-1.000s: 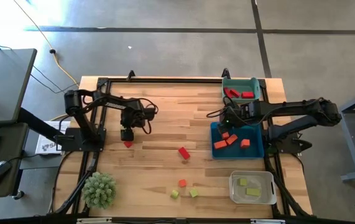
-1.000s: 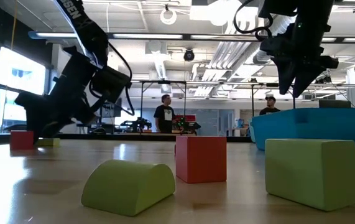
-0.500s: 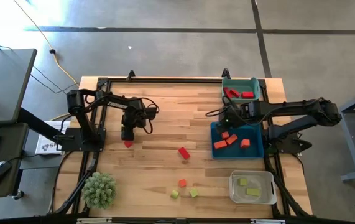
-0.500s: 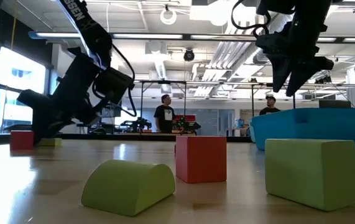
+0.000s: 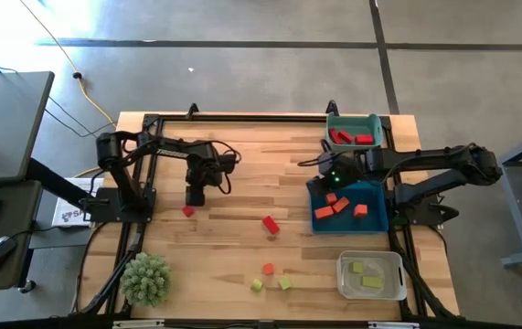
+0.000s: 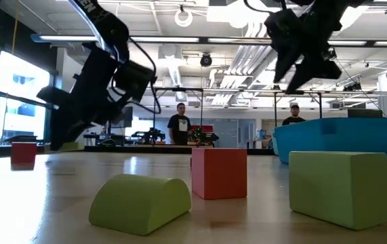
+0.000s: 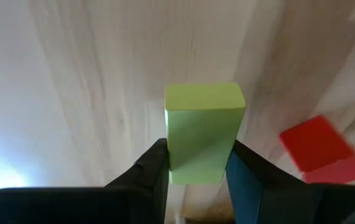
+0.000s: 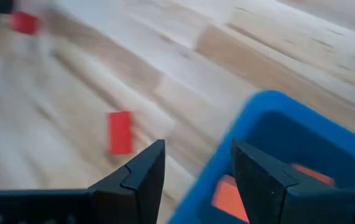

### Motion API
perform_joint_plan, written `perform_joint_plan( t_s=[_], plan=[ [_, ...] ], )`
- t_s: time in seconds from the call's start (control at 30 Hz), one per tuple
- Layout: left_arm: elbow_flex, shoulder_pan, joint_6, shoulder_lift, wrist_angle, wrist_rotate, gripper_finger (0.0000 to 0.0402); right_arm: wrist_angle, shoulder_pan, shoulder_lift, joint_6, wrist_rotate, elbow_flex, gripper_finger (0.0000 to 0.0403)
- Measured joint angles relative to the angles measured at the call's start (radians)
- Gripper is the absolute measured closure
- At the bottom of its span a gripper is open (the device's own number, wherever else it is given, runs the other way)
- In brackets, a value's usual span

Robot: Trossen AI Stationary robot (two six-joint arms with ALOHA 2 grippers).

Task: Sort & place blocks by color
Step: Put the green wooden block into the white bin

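Observation:
My left gripper (image 5: 195, 196) hangs over the table's left half, shut on a yellow-green block (image 7: 202, 130). A red block (image 5: 187, 211) lies on the table just near of it. My right gripper (image 5: 329, 174) hovers open and empty over the far left corner of the blue bin (image 5: 375, 219), which holds orange blocks (image 5: 337, 205). Loose on the table are another red block (image 5: 270, 225), an orange block (image 5: 268, 269) and two green blocks (image 5: 284, 282). My left gripper pinches the yellow-green block's two long side faces (image 7: 172, 155) between its two fingers (image 7: 154, 171), near one end of the block. The fingers come from above, slanting down, and lie along the block. The block sticks out past the fingertips, clear of the table.
A teal bin (image 5: 370, 120) with red blocks stands at the far right. A clear bin (image 5: 345, 277) with green blocks sits at the near right. A spiky green plant ball (image 5: 145, 279) rests at the near left. People stand in the room beyond the table (image 6: 179, 125).
My left gripper has risen and gone a little toward the table's right edge, and the yellow-green block has come up off the table with it. The red block has stayed put. My right gripper has moved toward the table's left, to the blue bin's corner, and tipped.

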Motion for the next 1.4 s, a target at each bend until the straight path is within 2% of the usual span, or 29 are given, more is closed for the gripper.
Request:
perform_joint_plan(
  t_s=[0.27, 0.53, 0.87, 1.2, 1.4],
  plan=[
    [0.125, -0.043, -0.042, -0.060, -0.009, 0.087, 0.0303, 0.253, 0.000, 0.000, -0.098, -0.073, 0.000, 0.0236],
    [0.284, -0.120, -0.085, -0.070, 0.072, 0.094, 0.0303, 0.446, 0.000, 0.000, -0.144, -0.075, 0.000, 0.0236],
    [0.464, -0.209, -0.093, -0.070, 0.185, 0.213, 0.0298, 0.571, 0.012, 0.000, -0.407, -0.084, 0.000, 0.0221],
    [0.523, -0.241, -0.196, -0.071, 0.343, 0.229, 0.0297, 0.734, 0.057, 0.000, -0.713, -0.085, 0.000, 0.0193],
    [0.523, -0.241, -0.269, -0.071, 0.461, 0.229, 0.0295, 0.769, 0.064, 0.000, -0.768, -0.078, 0.000, 0.0192]
  ],
)
